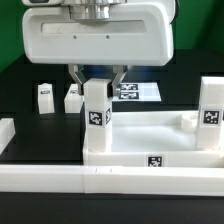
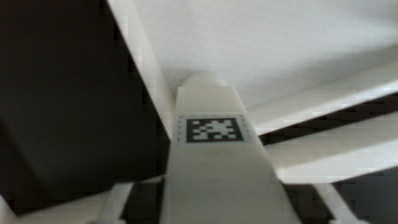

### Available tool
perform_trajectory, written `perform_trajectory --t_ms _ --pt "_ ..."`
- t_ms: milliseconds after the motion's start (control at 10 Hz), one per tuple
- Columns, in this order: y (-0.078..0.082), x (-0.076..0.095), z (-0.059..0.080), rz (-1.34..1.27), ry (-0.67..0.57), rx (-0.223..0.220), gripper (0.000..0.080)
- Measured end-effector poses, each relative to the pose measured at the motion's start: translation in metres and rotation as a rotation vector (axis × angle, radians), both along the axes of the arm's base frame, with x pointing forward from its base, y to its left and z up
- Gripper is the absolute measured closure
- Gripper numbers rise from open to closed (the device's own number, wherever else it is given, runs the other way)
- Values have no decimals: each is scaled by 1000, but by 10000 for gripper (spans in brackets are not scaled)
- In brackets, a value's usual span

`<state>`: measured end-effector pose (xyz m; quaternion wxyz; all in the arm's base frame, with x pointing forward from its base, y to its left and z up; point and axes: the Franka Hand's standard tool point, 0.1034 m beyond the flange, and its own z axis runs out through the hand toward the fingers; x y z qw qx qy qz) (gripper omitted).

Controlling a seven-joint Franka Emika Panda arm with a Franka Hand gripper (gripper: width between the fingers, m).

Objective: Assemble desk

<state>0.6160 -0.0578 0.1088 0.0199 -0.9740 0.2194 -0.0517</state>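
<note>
The desk panel (image 1: 150, 140), a white tray with a raised rim and a tag on its front, lies in the middle of the table. A white leg (image 1: 96, 108) with a tag stands upright on the panel's corner at the exterior view's left. My gripper (image 1: 97, 86) is above it, its fingers closed on the leg's top. In the wrist view the leg (image 2: 214, 150) runs between my fingers (image 2: 118, 198) at the gripper (image 2: 221, 200), over the panel (image 2: 267, 50). A second leg (image 1: 211, 112) stands upright on the corner at the exterior view's right.
Two loose white legs (image 1: 45, 96) (image 1: 73, 97) lie at the back left on the black table. The marker board (image 1: 138, 92) lies behind the panel. White border rails run along the front (image 1: 110, 185) and the left (image 1: 6, 135).
</note>
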Motion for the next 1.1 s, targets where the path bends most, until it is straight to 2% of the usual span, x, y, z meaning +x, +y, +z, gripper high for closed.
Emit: perform_trajectory --t_ms 400,700,800,900,1000,1100 --pt "2 0 0 -415 36 60 509" --pt "2 0 0 -400 35 58 485" --pt "2 0 -1 -373 36 55 312" --pt "1 -1 -2 -314 36 47 312" --pt "1 -1 -2 -190 34 34 181" --pt "0 -1 -2 -81 31 23 159"
